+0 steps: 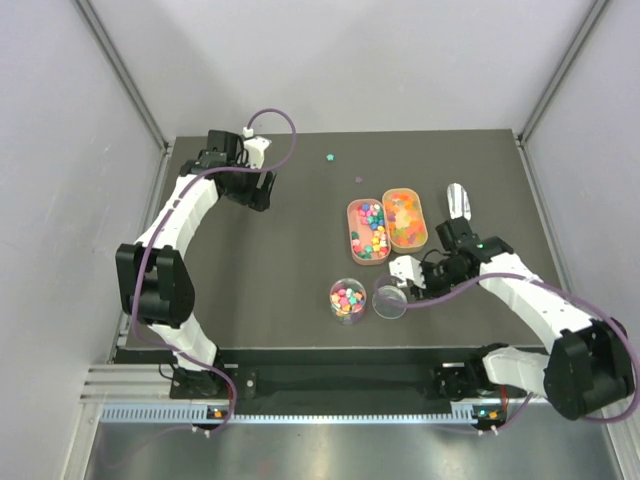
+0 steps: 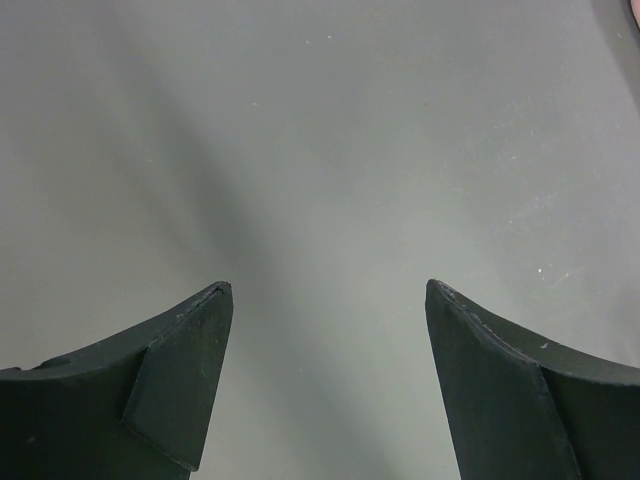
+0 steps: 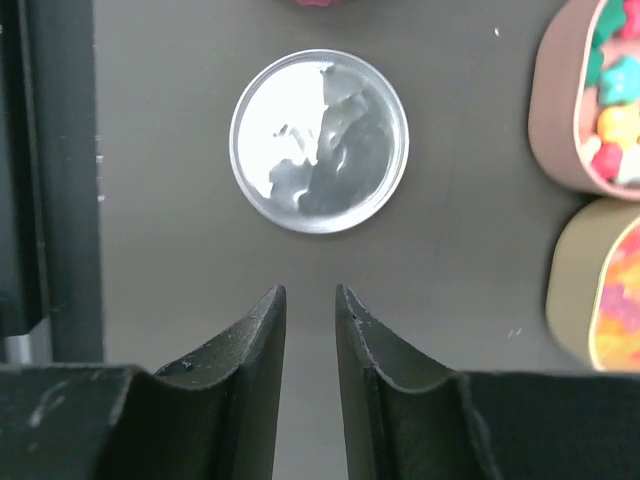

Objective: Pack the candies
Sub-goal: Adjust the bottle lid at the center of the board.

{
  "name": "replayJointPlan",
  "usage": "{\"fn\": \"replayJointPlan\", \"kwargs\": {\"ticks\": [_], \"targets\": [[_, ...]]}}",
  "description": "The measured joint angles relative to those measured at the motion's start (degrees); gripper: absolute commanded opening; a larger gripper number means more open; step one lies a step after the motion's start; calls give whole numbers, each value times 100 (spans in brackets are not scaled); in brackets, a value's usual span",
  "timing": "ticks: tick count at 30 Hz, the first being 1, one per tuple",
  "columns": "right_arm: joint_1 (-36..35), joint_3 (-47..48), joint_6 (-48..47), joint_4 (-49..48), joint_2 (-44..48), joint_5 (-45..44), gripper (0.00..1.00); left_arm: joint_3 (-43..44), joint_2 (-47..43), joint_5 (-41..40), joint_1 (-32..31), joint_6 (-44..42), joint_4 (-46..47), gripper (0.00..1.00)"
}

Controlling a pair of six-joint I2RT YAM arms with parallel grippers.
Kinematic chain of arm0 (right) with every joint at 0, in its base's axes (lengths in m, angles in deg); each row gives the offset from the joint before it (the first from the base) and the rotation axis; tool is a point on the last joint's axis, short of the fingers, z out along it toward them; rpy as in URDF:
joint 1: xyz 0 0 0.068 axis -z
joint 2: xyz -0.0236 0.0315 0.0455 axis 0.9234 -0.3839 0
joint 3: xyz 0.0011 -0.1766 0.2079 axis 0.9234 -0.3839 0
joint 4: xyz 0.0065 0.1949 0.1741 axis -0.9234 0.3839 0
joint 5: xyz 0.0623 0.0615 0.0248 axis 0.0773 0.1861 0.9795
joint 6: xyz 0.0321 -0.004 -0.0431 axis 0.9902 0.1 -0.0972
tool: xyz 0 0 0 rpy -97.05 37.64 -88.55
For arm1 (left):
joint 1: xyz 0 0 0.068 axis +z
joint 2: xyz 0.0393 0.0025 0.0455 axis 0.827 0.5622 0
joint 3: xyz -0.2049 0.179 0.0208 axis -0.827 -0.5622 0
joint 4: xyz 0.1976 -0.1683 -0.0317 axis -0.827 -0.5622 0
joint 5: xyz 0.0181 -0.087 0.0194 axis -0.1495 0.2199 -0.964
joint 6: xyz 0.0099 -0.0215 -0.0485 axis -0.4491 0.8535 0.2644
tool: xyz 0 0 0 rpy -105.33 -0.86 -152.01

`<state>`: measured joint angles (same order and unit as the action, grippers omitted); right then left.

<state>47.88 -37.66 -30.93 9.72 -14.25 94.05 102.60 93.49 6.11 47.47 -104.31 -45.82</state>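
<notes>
While the right gripper stands narrow and empty beside a clear round lid, chunky candies fill an oval tray; left gripper gapes wide.

Soft, even light is falling from above in the top view, leaving faint shadows on the dark table. In the right wrist view, white glare is washing out the left half of the clear round dish, and the candies at the right edge are blurring. In the left wrist view, a broad dim shadow is running up the frame's middle.
</notes>
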Motion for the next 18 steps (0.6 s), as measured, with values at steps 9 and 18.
{"fn": "replayJointPlan", "kwargs": {"ticks": [9,18], "targets": [[-973,-227,-815,-643,-540,-289,29,-129,-28,-33,0,-7,7,83],[-1648,-382,-1484,-616,-944,-575,29,-387,-293,-125,2,-13,7,83]]}}
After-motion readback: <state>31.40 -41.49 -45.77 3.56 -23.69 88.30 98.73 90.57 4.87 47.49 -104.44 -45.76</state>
